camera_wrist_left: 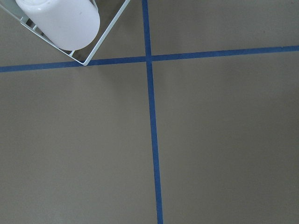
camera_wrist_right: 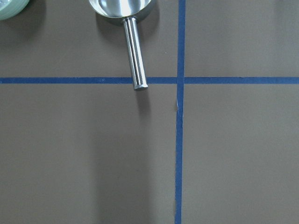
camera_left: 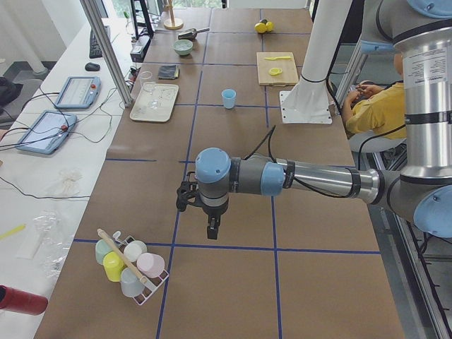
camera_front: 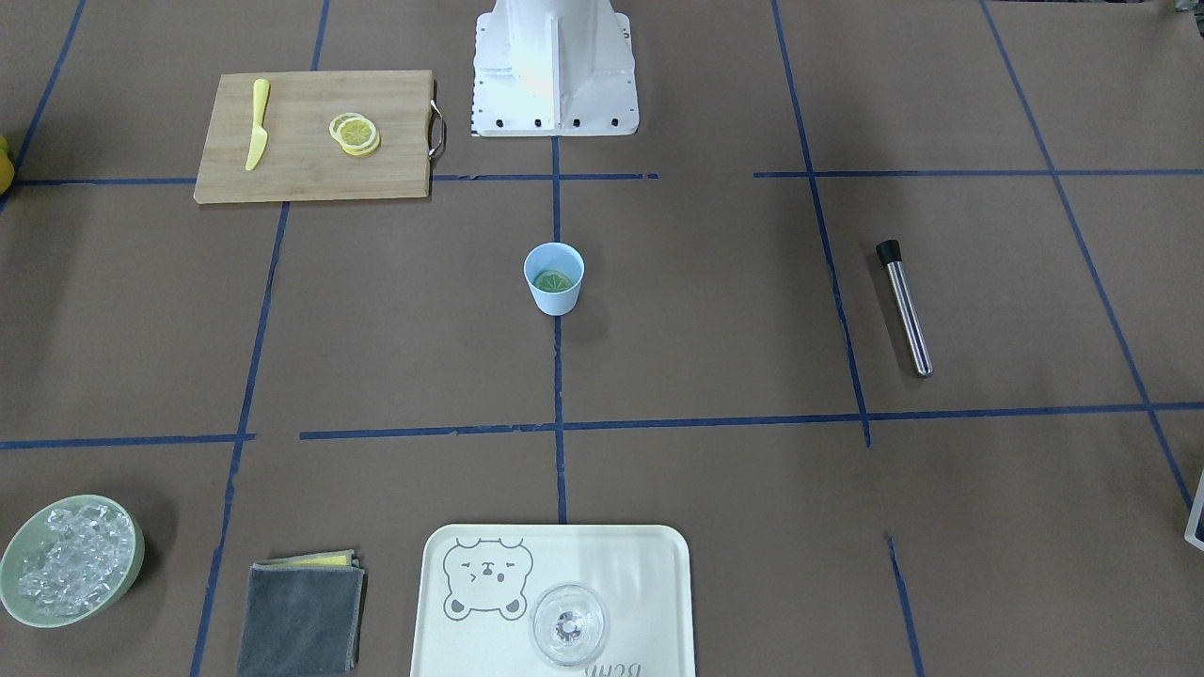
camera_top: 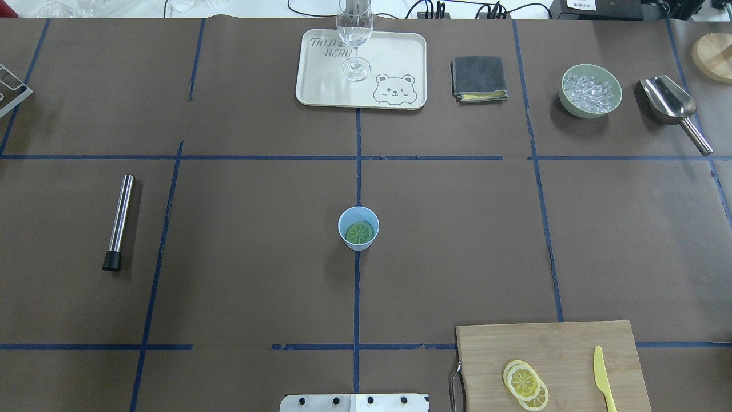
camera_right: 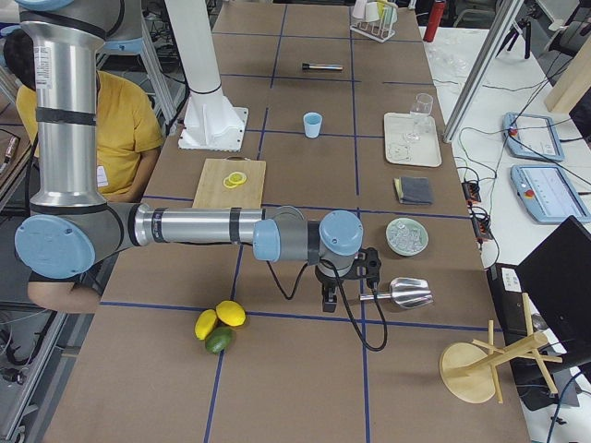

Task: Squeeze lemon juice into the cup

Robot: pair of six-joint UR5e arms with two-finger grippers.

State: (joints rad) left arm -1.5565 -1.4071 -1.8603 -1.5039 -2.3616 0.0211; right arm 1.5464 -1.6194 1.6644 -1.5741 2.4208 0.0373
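Overhead view, counter (camera_top: 257,274): bear-print tray (camera_top: 320,91) at 12 o'clock carrying an upright stemmed glass (camera_top: 355,34); folded grey cloth (camera_top: 479,77) at 1; green ice bowl (camera_top: 563,94) and steel scoop (camera_top: 669,102) at 2. Black-capped steel rod (camera_top: 119,220) lies at 9. Wooden cutting board (camera_top: 514,343) at 5, yellow knife (camera_top: 601,377) at its 3 o'clock edge.

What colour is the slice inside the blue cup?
The slice is green; clearest in overhead exterior view.

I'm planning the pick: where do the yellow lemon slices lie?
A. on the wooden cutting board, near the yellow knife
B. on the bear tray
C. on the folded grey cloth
A: the lemon slices sit stacked on the cutting board, apart from the knife; the tray holds only a glass.
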